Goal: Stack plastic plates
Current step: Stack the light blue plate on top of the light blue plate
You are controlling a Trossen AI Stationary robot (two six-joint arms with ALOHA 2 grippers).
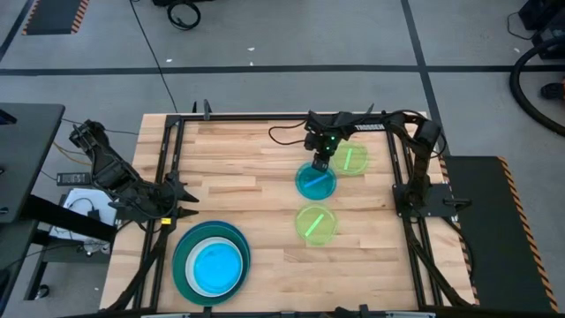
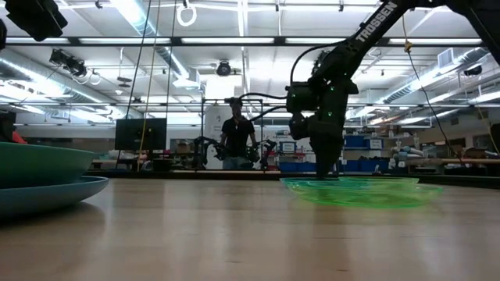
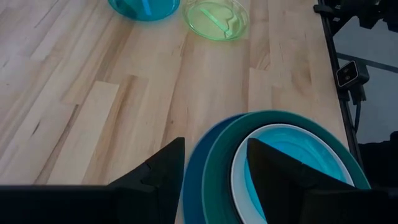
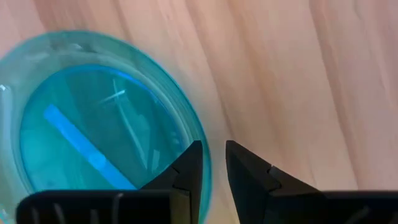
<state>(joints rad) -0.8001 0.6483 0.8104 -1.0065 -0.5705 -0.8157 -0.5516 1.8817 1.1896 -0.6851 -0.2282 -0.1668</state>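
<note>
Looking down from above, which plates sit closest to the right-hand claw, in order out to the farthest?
From the right gripper in the high view:
1. Cyan plate, right at its fingertips.
2. Far lime plate, just beside it toward the right edge.
3. Near lime plate, past the cyan one.
4. Stack of plates, front left, farthest.

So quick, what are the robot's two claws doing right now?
Left end effector: open, holding nothing.
Right end effector: fingers straddle the cyan plate's rim; grip cannot be told.

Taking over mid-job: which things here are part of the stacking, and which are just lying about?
Job:
stack of plates
cyan plate, rim between the right gripper jaws
far lime plate
near lime plate

Lying about:
black cable on the floor
</note>
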